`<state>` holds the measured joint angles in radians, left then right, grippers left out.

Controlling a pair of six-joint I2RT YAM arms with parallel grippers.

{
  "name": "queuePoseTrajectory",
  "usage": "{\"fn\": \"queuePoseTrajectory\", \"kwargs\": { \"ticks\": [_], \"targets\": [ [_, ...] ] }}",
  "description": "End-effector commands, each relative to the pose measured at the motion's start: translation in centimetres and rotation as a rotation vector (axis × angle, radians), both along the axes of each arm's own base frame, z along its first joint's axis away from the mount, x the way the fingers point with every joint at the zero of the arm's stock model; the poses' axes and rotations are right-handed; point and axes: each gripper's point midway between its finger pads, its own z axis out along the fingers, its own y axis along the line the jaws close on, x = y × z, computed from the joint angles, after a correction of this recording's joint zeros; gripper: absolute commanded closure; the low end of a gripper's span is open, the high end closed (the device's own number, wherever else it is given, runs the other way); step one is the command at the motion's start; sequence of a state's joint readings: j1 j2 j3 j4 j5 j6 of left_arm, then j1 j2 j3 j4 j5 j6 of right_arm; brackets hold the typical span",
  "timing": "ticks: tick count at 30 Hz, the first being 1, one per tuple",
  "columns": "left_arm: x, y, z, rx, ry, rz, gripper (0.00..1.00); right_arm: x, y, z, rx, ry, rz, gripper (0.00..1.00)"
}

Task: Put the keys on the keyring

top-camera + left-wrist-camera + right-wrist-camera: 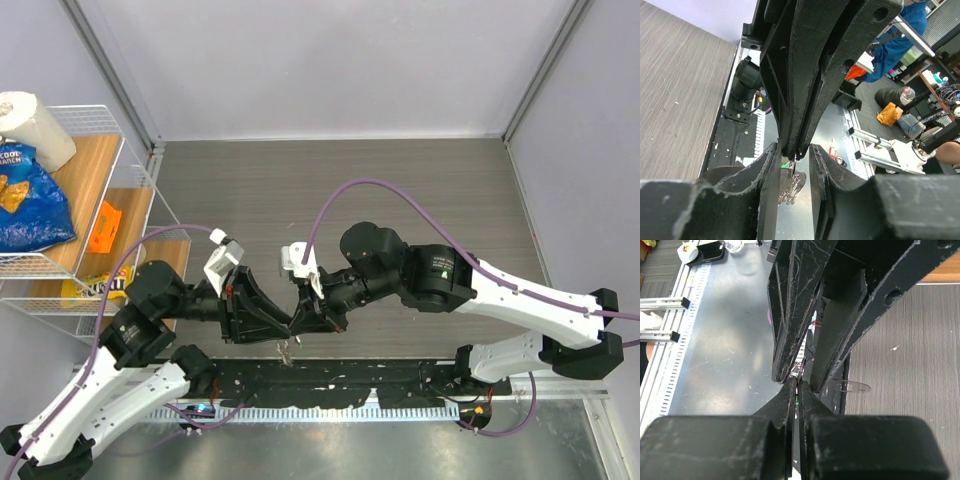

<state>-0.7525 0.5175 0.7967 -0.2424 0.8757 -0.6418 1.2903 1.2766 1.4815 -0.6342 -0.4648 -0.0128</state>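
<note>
The right gripper [796, 386] is seen with its fingers pressed together, and a sliver of green, taken for the green-headed key [796, 401], is pinched between them just behind the tips. The left gripper [792, 159] is held open, its fingers [767, 172] spread to either side of the right gripper's tips. The thin keyring [793, 165] is hung directly under those tips, between the left fingers. A small silvery cluster [790, 187] is dangled just below it; whether that is chain or key cannot be told. The two grippers are brought tip to tip over the near edge of the table [400, 180].
</note>
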Motion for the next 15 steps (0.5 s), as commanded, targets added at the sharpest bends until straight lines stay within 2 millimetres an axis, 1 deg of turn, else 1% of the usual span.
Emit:
{"fn": "queuePoseTrajectory", "kwargs": {
  "ticks": [1,13,15],
  "targets": [
    [-0.40,0.31,1.20,-0.006,-0.049,-0.014,0.69,-0.10,-0.04,3.03,0.077,-0.015,-0.003,0.95],
    [-0.27,0.30,1.37,0.003,-0.060,-0.010,0.71,-0.44,-0.63,2.44,0.054,-0.007,0.008,0.95],
    [-0.15,0.15,1.31,0.006,-0.056,-0.013,0.72,-0.43,-0.61,2.43,0.052,-0.006,0.008,0.95]
  ]
}}
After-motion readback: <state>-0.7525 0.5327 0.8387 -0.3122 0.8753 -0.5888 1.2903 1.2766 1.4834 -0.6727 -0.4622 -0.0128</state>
